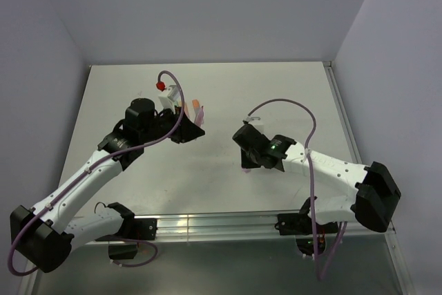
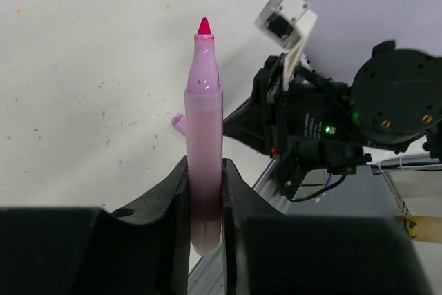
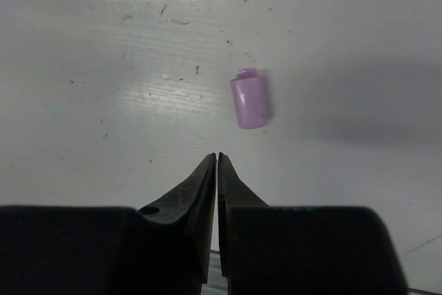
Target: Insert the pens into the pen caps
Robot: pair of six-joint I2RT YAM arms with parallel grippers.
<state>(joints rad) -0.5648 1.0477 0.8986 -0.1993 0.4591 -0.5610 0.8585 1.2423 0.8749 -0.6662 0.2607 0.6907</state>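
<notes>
My left gripper [image 2: 205, 167] is shut on the pink-purple pen [image 2: 204, 101], gripping its pale barrel low down. The uncapped pink tip points away from the camera. In the top view the left gripper [image 1: 190, 131] sits left of the table's centre. The purple cap [image 3: 249, 98] lies on its side on the white table, just ahead and slightly right of my right gripper [image 3: 217, 158], which is shut and empty. The cap also peeks out behind the pen [image 2: 178, 122]. In the top view the right gripper [image 1: 246, 153] hovers over the cap [image 1: 245, 169].
A few pale orange and pink things [image 1: 199, 108] lie just behind the left gripper, mostly hidden by it. A metal rail [image 1: 228, 224] runs along the table's near edge. The right arm [image 2: 331, 122] fills the right of the left wrist view.
</notes>
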